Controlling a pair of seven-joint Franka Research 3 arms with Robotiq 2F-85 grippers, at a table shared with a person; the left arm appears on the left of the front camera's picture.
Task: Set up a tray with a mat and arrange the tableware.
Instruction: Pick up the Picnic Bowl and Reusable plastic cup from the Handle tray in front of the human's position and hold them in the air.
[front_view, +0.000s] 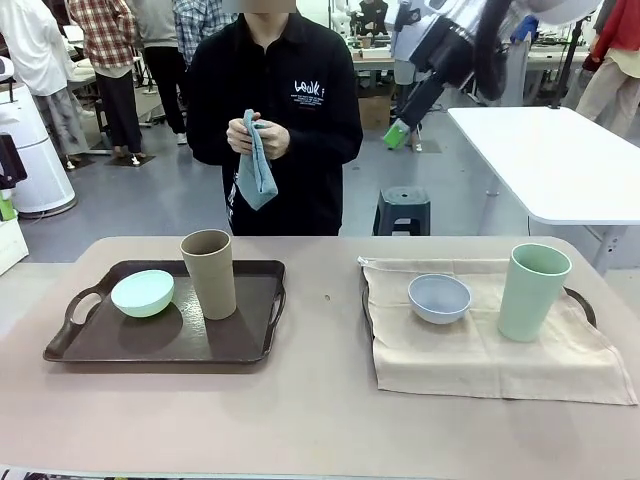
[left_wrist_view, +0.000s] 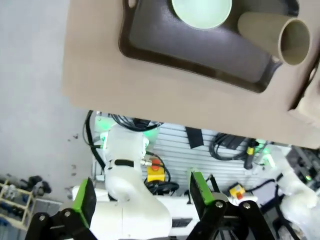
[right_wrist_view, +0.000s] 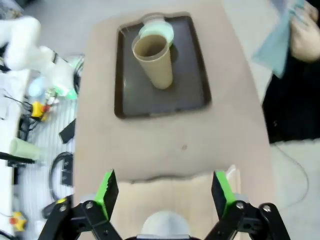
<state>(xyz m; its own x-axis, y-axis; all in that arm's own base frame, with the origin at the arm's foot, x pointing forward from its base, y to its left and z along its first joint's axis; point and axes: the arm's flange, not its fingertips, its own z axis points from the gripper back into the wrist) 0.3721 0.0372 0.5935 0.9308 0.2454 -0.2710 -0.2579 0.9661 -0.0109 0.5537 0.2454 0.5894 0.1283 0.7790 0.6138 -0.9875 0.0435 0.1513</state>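
Observation:
A dark brown tray (front_view: 165, 335) on the left carries a mint green bowl (front_view: 142, 293) and a tan cup (front_view: 209, 272). A second tray (front_view: 584, 306) on the right lies under a beige mat (front_view: 490, 350), on which stand a pale bluish bowl (front_view: 439, 298) and a pale green cup (front_view: 533, 291). My right gripper (front_view: 398, 135) hangs high at the back right; in its wrist view it (right_wrist_view: 164, 192) stands open above the mat (right_wrist_view: 170, 202) and bowl (right_wrist_view: 165, 222). My left gripper (left_wrist_view: 142, 197) is open, off the table's edge, far from the tray (left_wrist_view: 200, 55).
A person stands at the far side, both hands folding a blue-green cloth (front_view: 256, 165). A white table (front_view: 560, 160) and a stool (front_view: 405, 210) lie behind. Bare tabletop (front_view: 320, 400) runs between the trays and along the front edge.

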